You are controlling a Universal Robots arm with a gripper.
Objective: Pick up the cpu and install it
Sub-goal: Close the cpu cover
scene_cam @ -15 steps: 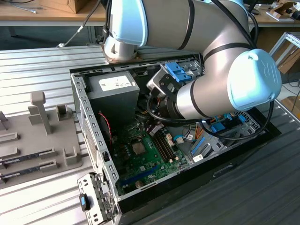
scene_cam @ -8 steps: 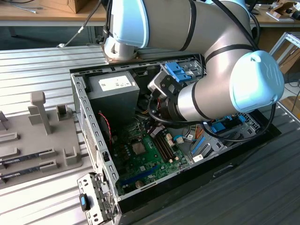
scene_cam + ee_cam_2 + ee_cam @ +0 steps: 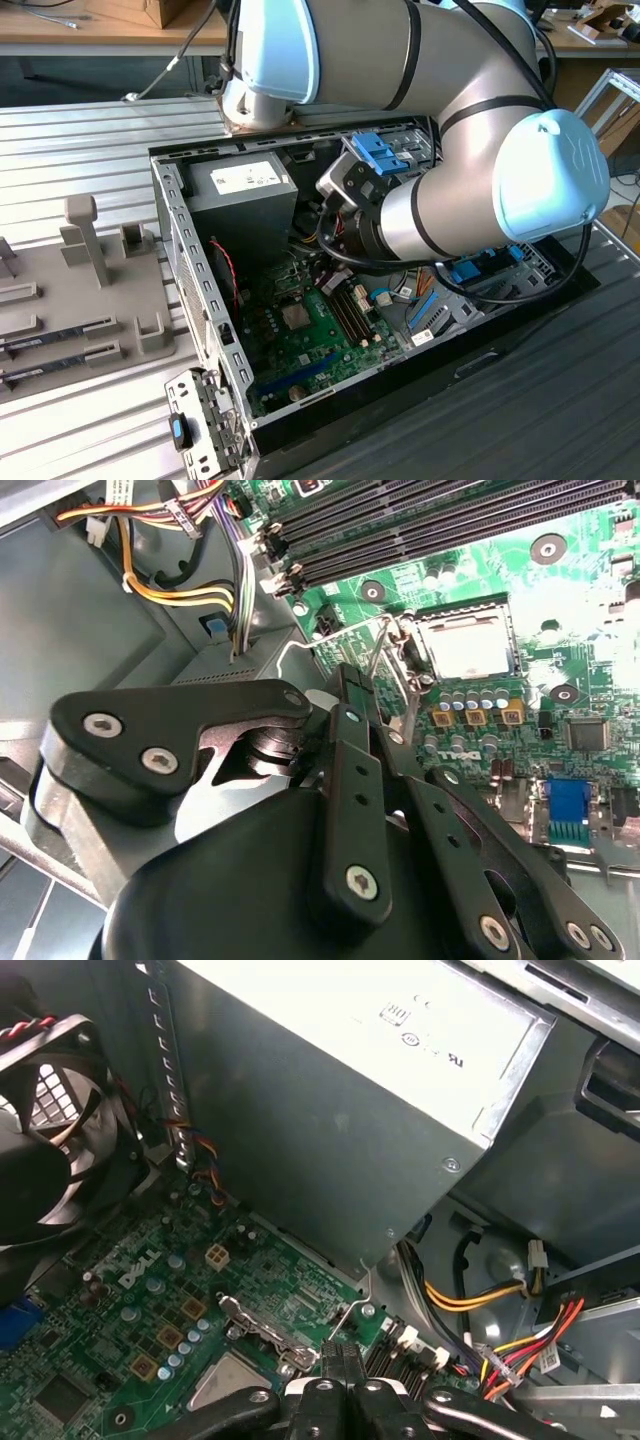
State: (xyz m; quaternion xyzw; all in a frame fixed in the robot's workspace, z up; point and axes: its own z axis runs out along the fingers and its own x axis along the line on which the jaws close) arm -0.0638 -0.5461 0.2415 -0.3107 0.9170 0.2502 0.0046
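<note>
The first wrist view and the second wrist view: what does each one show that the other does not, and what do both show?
Only the first wrist view shows the black fan and the labelled top of the grey power-supply box. Only the second wrist view shows the cpu whole, seated in its socket. Both wrist views show the green motherboard, the orange and yellow cables and the gripper, its jaws together and empty above the socket lever.
</note>
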